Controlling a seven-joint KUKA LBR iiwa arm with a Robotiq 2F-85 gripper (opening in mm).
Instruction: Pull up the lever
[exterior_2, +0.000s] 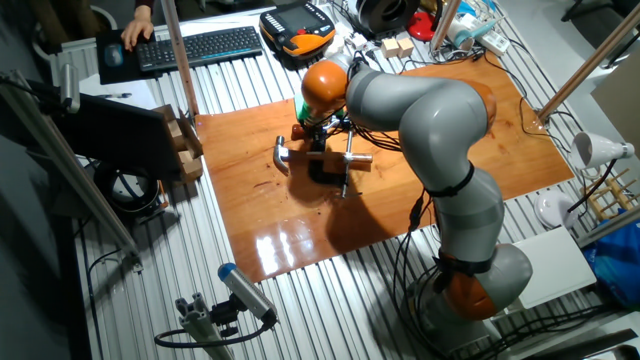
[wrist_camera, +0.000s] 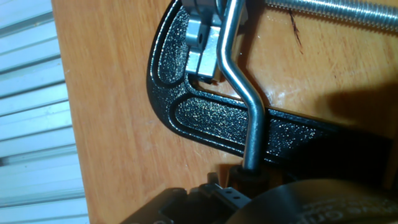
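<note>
The black C-shaped clamp (exterior_2: 322, 170) lies flat on the wooden board (exterior_2: 260, 215). Its long thin silver screw (exterior_2: 346, 168) runs beside it. The lever crossbar at the screw's head is a silver rod. In the hand view the clamp's frame (wrist_camera: 205, 115) fills the middle and the threaded screw (wrist_camera: 336, 12) crosses the top right. My gripper (exterior_2: 316, 138) hangs low over the clamp's far end, under the orange wrist. A silver finger block (wrist_camera: 200, 34) and a bent silver rod (wrist_camera: 239, 71) sit against the clamp's inner curve. The jaws stand part shut.
A hammer (exterior_2: 283, 153) with a steel claw head and a light wooden handle lies across the clamp's middle. Wooden blocks (exterior_2: 186, 148) stand at the board's left edge. A keyboard (exterior_2: 195, 45), a teach pendant (exterior_2: 297, 25) and a person's hand (exterior_2: 137, 30) are behind.
</note>
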